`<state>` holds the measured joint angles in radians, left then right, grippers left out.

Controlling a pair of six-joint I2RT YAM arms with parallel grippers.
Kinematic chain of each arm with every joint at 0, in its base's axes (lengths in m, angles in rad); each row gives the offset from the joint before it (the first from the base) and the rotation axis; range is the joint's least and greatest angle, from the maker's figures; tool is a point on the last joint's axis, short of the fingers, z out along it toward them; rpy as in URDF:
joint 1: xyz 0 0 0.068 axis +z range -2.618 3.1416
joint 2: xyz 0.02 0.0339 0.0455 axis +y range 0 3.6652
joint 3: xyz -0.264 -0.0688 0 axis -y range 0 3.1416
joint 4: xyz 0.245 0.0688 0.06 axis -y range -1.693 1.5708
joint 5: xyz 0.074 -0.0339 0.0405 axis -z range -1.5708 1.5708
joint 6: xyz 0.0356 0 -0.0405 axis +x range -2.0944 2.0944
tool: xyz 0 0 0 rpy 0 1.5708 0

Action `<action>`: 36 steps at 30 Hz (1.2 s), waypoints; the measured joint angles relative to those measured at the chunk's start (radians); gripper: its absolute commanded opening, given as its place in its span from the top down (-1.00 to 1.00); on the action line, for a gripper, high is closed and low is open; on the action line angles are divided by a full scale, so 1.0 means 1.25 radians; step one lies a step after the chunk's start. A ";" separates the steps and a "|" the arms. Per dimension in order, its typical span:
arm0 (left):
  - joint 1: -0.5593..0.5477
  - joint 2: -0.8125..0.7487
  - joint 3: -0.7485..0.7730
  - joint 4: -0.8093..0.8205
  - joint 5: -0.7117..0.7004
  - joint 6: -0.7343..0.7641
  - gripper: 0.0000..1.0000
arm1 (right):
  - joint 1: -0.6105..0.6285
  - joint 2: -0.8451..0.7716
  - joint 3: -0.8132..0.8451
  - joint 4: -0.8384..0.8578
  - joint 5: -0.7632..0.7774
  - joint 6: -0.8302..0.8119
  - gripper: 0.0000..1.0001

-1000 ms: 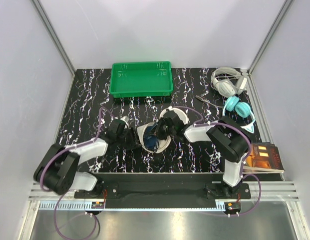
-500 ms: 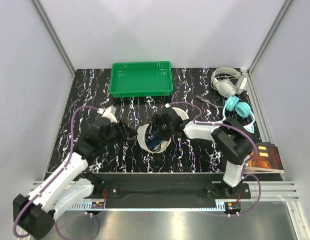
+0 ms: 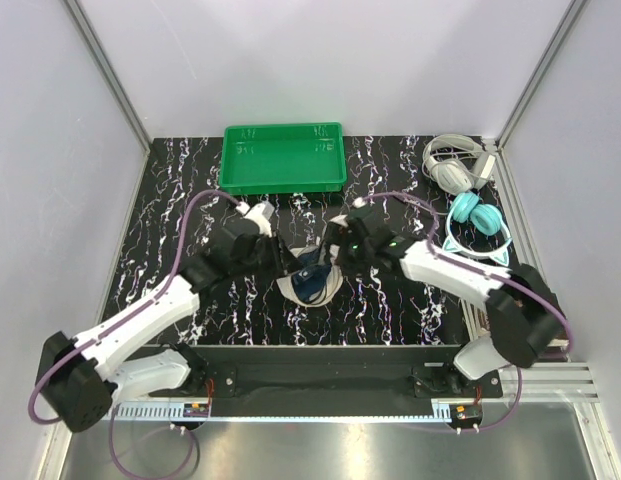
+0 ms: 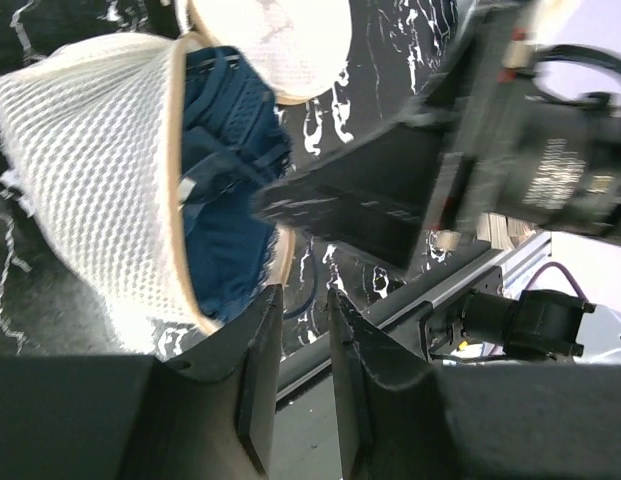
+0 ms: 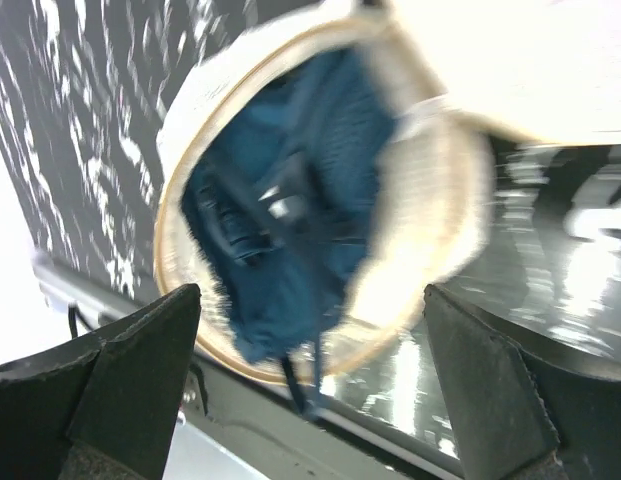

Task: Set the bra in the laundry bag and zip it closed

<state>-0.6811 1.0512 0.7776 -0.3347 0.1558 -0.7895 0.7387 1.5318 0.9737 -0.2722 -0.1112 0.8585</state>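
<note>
The cream mesh laundry bag lies on its side at the table's middle, its mouth open. The navy bra is bunched inside it. In the left wrist view the bag and the bra fill the upper left. A thin strap hangs out over the rim. My left gripper is at the bag's left rim, and its jaws stand a narrow gap apart with nothing between them. My right gripper hovers over the bag's right side, open wide, with the bra between and beyond its fingers.
A green plastic tray stands at the back centre. White headphones and teal headphones lie at the back right. The table's near edge rail runs just below the bag.
My right gripper has opened wide and let go inside the bag, its arm stretching out rightward. My left arm has reached in to the bag's left rim, its jaws narrowing.
</note>
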 measured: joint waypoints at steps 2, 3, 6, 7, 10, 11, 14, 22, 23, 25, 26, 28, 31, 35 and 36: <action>-0.010 0.037 0.020 0.013 0.000 0.005 0.51 | -0.043 -0.059 -0.027 -0.023 0.016 -0.009 -0.93; -0.014 0.060 0.031 0.019 0.000 0.007 0.53 | -0.064 -0.080 -0.039 -0.031 0.024 -0.013 -0.89; -0.031 0.150 0.071 0.030 0.000 0.019 0.59 | -0.154 -0.125 -0.075 -0.054 0.052 -0.027 -0.50; -0.035 0.172 0.080 0.033 0.000 0.022 0.62 | -0.175 -0.124 -0.079 -0.059 0.063 -0.030 -0.47; -0.048 0.256 0.115 0.035 0.000 0.038 0.65 | -0.211 -0.091 -0.081 -0.061 0.089 -0.032 -0.49; -0.052 0.279 0.124 0.035 -0.001 0.044 0.65 | -0.214 -0.074 -0.081 -0.059 0.092 -0.032 -0.50; -0.062 0.324 0.143 0.035 -0.009 0.057 0.67 | -0.216 -0.016 -0.081 -0.056 0.103 -0.018 -0.50; -0.073 0.346 0.145 0.030 -0.062 0.089 0.68 | -0.218 0.108 -0.032 -0.027 0.122 0.028 -0.28; -0.073 0.349 0.145 0.030 -0.067 0.091 0.68 | -0.219 0.121 -0.020 -0.019 0.124 0.031 -0.19; -0.073 0.359 0.145 0.030 -0.074 0.097 0.69 | -0.219 0.139 -0.010 -0.007 0.126 0.038 0.07; -0.073 0.367 0.145 0.030 -0.080 0.100 0.69 | -0.219 0.146 -0.010 -0.003 0.129 0.045 0.11; -0.073 0.382 0.145 0.030 -0.088 0.106 0.69 | -0.219 0.149 -0.010 -0.003 0.139 0.056 0.46; -0.073 0.404 0.145 0.032 -0.095 0.114 0.70 | -0.219 0.147 -0.023 0.008 0.164 0.074 1.00; -0.073 0.435 0.145 0.036 -0.114 0.123 0.72 | -0.219 0.117 -0.063 0.018 0.197 0.080 1.00; -0.073 0.442 0.145 0.038 -0.119 0.125 0.72 | -0.220 0.098 -0.076 0.019 0.202 0.076 1.00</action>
<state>-0.7719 1.6039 0.9585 -0.2878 0.0074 -0.6334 0.4641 1.6547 0.8783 -0.2485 0.1410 0.9539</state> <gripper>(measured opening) 0.143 0.019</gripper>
